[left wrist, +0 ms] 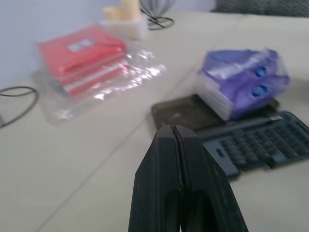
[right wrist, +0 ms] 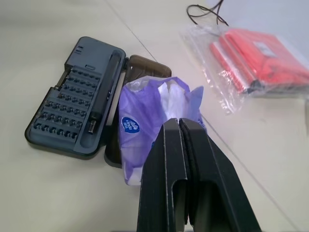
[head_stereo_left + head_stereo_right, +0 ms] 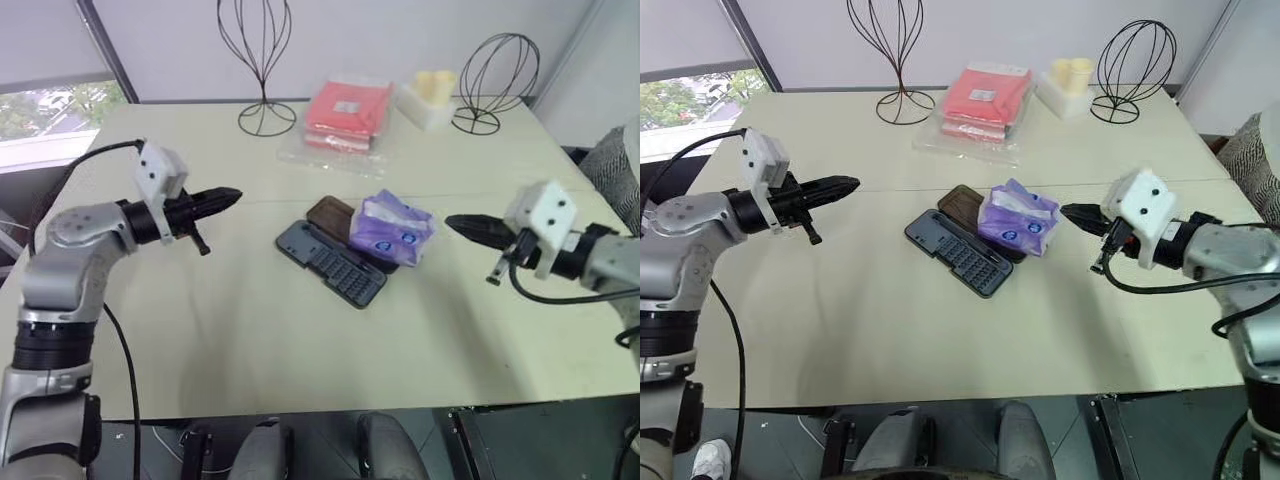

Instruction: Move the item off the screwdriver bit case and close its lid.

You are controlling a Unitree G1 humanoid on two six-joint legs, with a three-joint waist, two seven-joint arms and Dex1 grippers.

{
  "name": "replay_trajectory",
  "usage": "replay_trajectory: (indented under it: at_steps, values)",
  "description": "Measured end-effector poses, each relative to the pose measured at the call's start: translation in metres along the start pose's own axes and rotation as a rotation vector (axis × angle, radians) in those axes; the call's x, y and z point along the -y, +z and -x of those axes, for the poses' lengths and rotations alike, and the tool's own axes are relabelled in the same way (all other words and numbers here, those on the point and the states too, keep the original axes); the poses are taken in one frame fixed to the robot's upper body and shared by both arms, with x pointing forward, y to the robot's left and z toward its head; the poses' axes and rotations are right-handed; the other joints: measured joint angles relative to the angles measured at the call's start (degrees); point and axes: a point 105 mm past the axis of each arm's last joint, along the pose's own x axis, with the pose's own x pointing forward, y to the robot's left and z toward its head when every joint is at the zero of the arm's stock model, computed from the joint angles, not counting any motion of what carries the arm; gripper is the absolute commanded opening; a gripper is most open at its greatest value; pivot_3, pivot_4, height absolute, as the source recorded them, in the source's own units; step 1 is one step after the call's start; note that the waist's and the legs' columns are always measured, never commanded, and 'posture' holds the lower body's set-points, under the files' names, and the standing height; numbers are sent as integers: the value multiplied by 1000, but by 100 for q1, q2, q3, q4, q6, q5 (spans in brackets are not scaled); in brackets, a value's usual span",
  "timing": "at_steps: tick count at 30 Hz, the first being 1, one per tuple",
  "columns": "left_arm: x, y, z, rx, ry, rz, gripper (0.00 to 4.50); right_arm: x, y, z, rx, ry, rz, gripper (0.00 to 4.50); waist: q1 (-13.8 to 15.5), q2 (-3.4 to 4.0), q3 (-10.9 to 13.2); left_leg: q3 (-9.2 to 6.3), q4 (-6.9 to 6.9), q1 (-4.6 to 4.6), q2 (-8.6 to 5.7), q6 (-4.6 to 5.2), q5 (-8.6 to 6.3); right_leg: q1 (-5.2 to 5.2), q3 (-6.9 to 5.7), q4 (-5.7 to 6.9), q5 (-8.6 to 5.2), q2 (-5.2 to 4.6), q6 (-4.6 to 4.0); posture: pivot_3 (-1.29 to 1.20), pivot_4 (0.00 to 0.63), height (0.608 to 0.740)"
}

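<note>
Tissue pack [image 3: 391,230] sits on the open lid [image 3: 332,213], blocking closure; both arms' jaws pressed together, empty.

The purple pack [image 2: 145,130] is crinkly, glossy plastic film. The bit case [image 2: 72,113] looks like matt dark plastic, its lid [image 1: 186,113] smooth brown. The red packet [image 3: 345,110] sits in shiny clear wrap on the matt desk [image 3: 250,330].

Head stereo pair looking forward and down over the counter [image 3: 250,330], both eyes sharing the whole counter top, each wrist camera low and close, sighting along its own claw, facing inward, both sharing the open screwdriver bit case [image 2: 72,116] at centre.
</note>
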Motion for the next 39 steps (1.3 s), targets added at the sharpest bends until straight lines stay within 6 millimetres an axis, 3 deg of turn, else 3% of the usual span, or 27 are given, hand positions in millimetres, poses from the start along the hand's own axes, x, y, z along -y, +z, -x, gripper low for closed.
replay_trajectory:
  at_steps: [9, 31, 35, 39]
  values:
    - [10, 2, -5, 9, -56, 43, 0, -3, 11, -1, 22, 38, 1, 12, 13, -4, 3, -1, 4, -4, 1, -1, 0, -1, 2, 0, 0, -1, 0, 0, 150, 740]
    - [14, 5, -9, 31, -52, 77, 0, -5, 13, -1, 23, 43, 11, 12, 12, -4, 3, 0, 4, -4, 1, -1, 1, -3, 3, 0, 0, -1, 0, 0, 150, 740]
    - [15, 5, -12, 41, -54, 85, 0, -4, 11, -2, 21, 28, -3, 1761, 12, -4, 3, 0, 4, -4, 1, -1, 1, -3, 3, 0, 0, -1, 0, 0, 150, 740]
    - [18, 3, -17, 49, -60, 96, 0, -1, -3, -12, 7, -19, -46, 3962, 9, -4, 3, 2, 4, -4, 0, -2, 1, -3, 4, 0, 0, -1, 0, 0, 150, 740]
